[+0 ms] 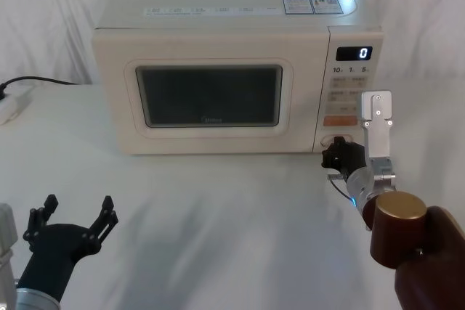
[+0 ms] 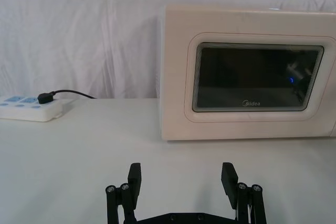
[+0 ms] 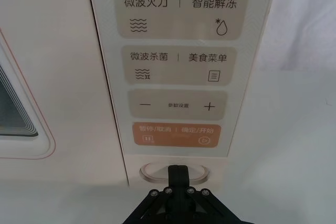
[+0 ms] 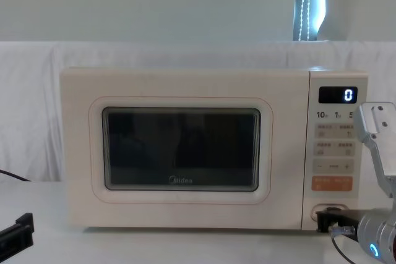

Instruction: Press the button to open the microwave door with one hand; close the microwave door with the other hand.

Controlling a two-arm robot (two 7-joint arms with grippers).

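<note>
Beside the orange key (image 3: 176,135), right end effector (image 3: 178,172) meets button (image 3: 152,171).

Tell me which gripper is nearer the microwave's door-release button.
Right. The right gripper has its tip at the button under the orange key. The left gripper hovers open, far off, in front of and to the left of the microwave.
</note>
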